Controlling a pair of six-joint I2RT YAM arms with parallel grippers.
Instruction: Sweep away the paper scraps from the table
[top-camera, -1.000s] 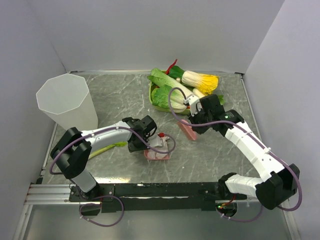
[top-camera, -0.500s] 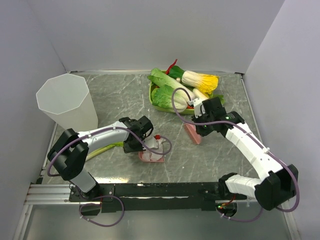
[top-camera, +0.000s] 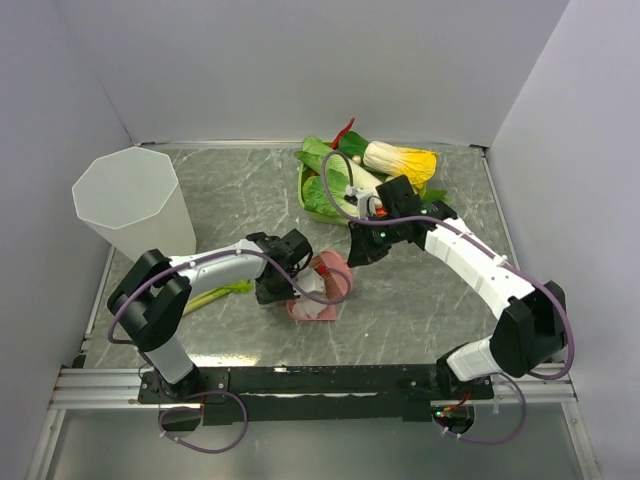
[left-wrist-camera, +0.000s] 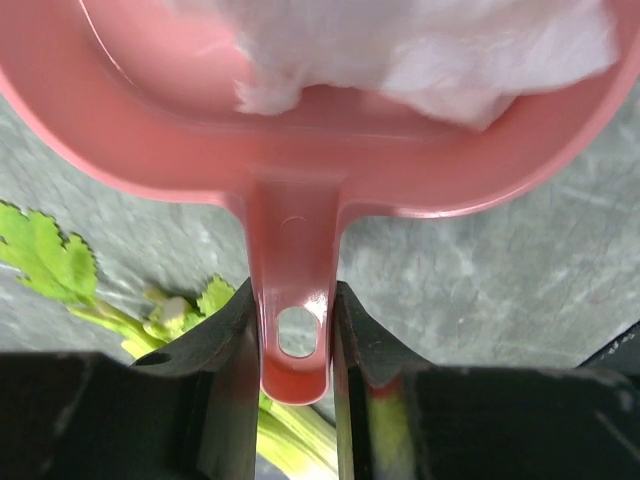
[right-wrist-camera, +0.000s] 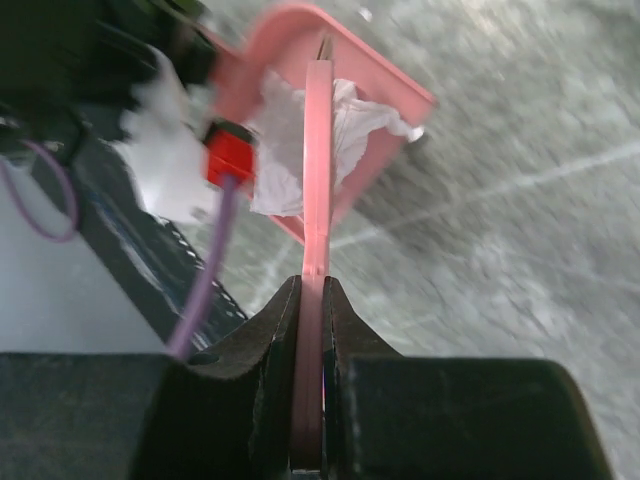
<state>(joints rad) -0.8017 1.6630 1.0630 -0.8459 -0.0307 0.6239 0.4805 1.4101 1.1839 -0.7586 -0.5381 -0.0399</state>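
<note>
My left gripper (top-camera: 283, 272) (left-wrist-camera: 292, 335) is shut on the handle of the pink dustpan (top-camera: 312, 306) (left-wrist-camera: 300, 150), which rests on the table (top-camera: 420, 310). White crumpled paper scraps (left-wrist-camera: 430, 50) (right-wrist-camera: 355, 125) lie inside the pan. My right gripper (top-camera: 363, 248) (right-wrist-camera: 312, 330) is shut on a pink brush (top-camera: 336, 277) (right-wrist-camera: 317, 150), whose far end reaches over the dustpan (right-wrist-camera: 385, 75) and its scraps. I see no loose scraps on the grey-green slab in the top view.
A celery stalk (top-camera: 215, 296) (left-wrist-camera: 60, 260) lies left of the dustpan, under my left arm. A tall white bin (top-camera: 135, 205) stands at the far left. A green tray of vegetables (top-camera: 360, 172) sits at the back, just behind my right arm.
My right arm has swung left, carrying the brush from right of the dustpan to over it. The left gripper and dustpan shifted slightly left, then back.
</note>
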